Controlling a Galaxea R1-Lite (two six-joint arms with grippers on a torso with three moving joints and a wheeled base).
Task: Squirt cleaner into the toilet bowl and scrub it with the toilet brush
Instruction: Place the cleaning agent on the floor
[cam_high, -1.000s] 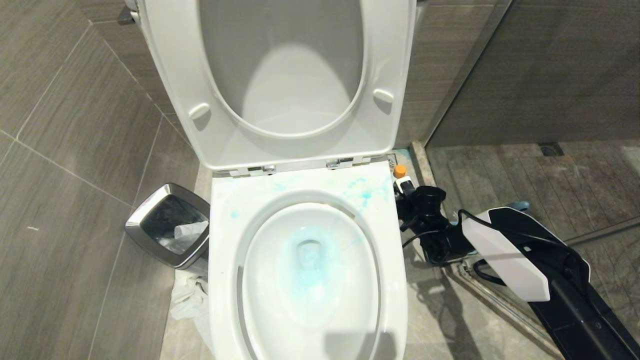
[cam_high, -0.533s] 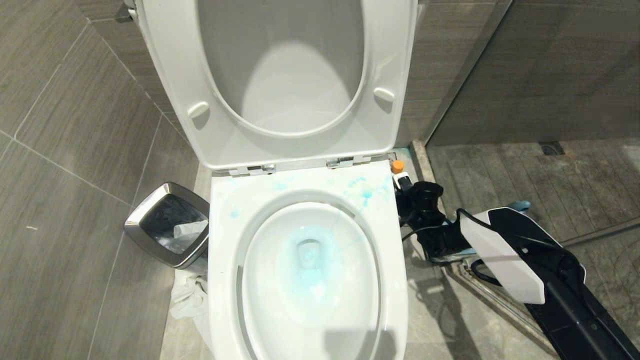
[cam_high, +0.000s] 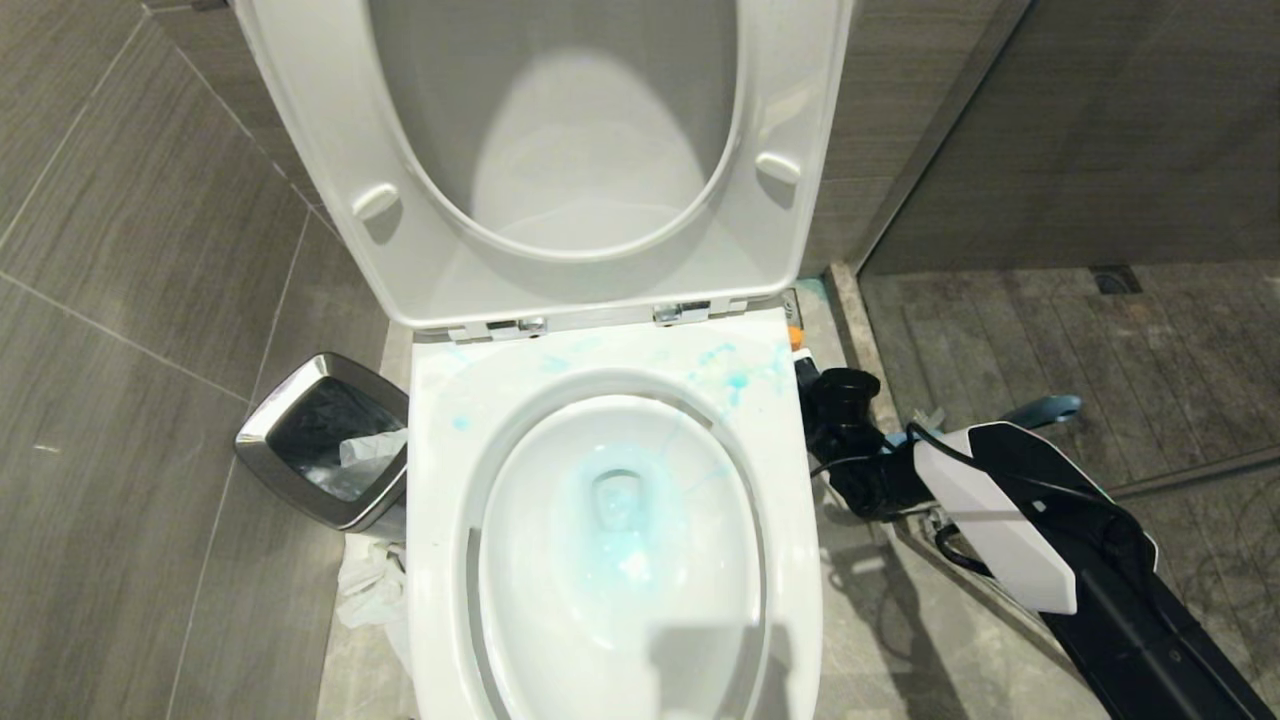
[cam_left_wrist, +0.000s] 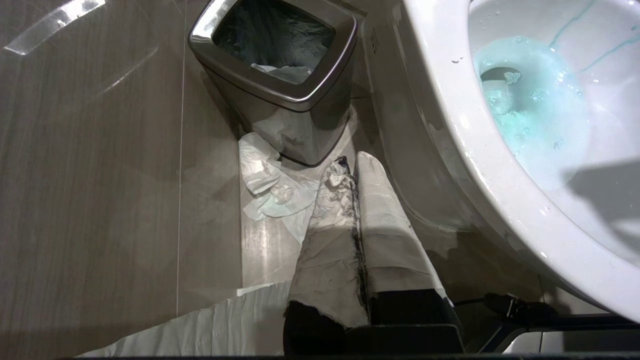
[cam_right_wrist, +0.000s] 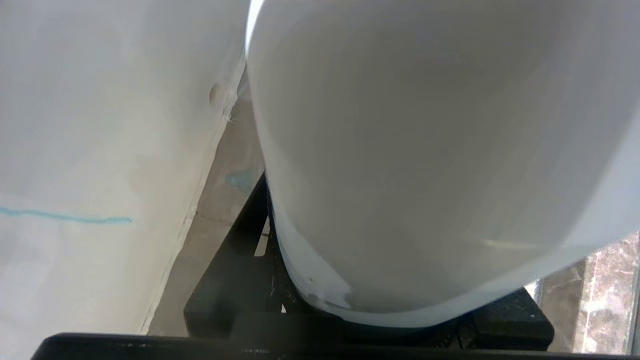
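The cleaner (cam_right_wrist: 430, 165), a white bottle with an orange cap, sits clamped in the right gripper (cam_high: 812, 372) just right of centre in the head view, low beside the toilet's outer wall; only a sliver of the orange cap shows there, while the right wrist view is nearly filled by the bottle's pale body wedged between black fingers (cam_right_wrist: 235, 235). Immediately left, the toilet bowl (cam_high: 615, 540) fills the centre and bottom of the frame, seat and lid raised, light blue liquid pooled around the drain and splashed on the rim's upper right. The rounded slate-blue end of the toilet brush (cam_high: 1050, 408) pokes out behind the right arm at centre right. A steel waste bin (cam_high: 325, 440) stands at centre left, with crumpled paper (cam_high: 370, 590) on the floor below it. The left gripper (cam_left_wrist: 350, 200), fingers wrapped in white and pressed together, is held short of that paper and the bin.
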